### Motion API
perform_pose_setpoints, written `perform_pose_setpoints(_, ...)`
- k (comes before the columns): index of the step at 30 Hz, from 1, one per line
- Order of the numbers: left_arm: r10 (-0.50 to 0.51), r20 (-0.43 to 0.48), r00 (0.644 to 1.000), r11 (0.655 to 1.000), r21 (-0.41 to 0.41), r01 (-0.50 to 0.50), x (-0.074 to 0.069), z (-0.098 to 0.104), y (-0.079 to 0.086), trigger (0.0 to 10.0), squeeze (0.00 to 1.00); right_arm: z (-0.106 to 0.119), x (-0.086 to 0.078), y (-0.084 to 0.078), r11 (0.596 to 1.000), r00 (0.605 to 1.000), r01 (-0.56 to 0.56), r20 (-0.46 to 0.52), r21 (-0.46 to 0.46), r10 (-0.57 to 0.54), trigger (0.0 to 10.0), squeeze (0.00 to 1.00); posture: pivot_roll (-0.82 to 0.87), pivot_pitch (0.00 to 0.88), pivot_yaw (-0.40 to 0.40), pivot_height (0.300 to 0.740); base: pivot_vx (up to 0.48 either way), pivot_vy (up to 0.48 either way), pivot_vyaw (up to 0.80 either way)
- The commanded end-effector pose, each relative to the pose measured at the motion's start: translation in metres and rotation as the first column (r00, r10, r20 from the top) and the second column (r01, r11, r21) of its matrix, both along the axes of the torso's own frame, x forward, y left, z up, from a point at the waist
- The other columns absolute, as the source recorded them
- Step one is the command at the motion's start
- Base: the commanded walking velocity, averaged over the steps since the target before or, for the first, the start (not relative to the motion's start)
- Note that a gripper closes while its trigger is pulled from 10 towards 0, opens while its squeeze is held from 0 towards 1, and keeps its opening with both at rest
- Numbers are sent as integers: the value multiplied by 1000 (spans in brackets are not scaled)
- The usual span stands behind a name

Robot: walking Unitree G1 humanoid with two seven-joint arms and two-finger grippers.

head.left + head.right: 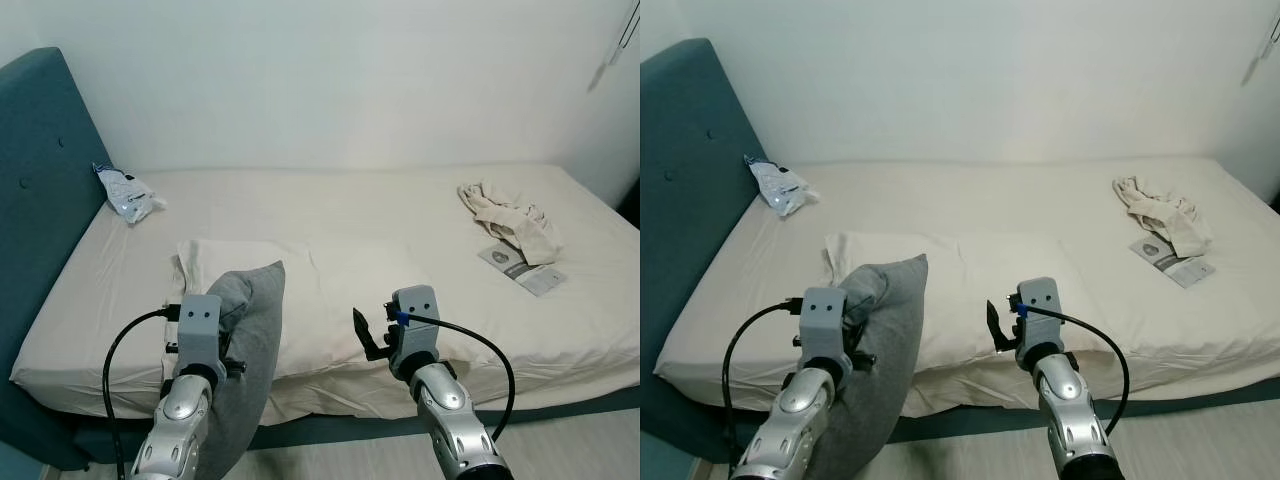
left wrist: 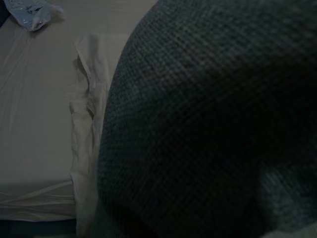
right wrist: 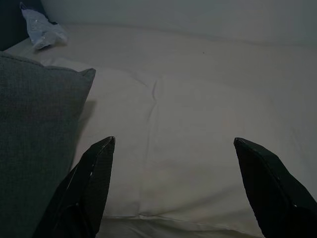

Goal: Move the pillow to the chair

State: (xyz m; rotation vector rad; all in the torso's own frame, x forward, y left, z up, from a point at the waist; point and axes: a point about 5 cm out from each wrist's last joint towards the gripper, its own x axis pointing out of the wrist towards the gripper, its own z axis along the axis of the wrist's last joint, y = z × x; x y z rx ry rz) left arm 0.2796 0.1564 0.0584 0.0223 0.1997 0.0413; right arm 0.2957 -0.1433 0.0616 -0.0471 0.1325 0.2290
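A grey knit pillow (image 1: 252,345) hangs over the near edge of the bed, one corner pointing up. My left gripper (image 1: 228,340) is pressed into its left side and shut on it, with the fingers buried in the fabric; the grey weave (image 2: 208,119) lies right against the left wrist camera. My right gripper (image 1: 368,335) hovers at the bed's near edge, right of the grey pillow, open and holding nothing. Its two black fingers (image 3: 94,173) stand wide apart over a flat white cloth (image 1: 340,290) lying on the sheet.
The bed (image 1: 350,205) has a cream sheet and a teal headboard (image 1: 40,180) on the left. A plastic bag (image 1: 128,192) lies near the headboard. A crumpled beige cloth (image 1: 510,218) and a leaflet (image 1: 522,266) lie at the right. White wall behind; floor strip (image 1: 570,440) below.
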Motion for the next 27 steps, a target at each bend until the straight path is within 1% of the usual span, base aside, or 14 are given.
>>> perform_pose_setpoints(1,8,45,999,1000,16,-9,6,9,1,10000,0,-2,0,0,1000,1000,4,-3,2,-4,10000,0,19,28,11,740,0,0,0)
perform_pose_setpoints(13,20,62,998,1000,11,-21,11,14,3,10000,0,-2,0,-2,1000,1000,10,-1,-3,-10,10000,0,19,31,7,740,0,0,0)
perform_pose_setpoints(15,14,79,997,1000,-11,-13,10,15,2,10000,0,-2,0,-2,1000,1000,9,-1,-3,-9,10000,0,20,31,6,740,0,0,0)
perform_pose_setpoints(21,-4,79,997,1000,31,2,10,15,0,10000,0,-1,1,-1,1000,1000,8,1,-2,-8,10000,0,20,32,6,740,0,0,0)
perform_pose_setpoints(24,-23,81,996,998,68,17,10,16,-3,10000,0,-1,1,-1,1000,1000,8,3,0,-8,10000,0,19,32,9,740,0,-480,0)
perform_pose_setpoints(27,-29,79,996,997,78,23,10,15,-4,10000,0,-1,1,-1,1000,1000,7,2,-1,-7,10000,0,19,32,9,740,0,-480,0)
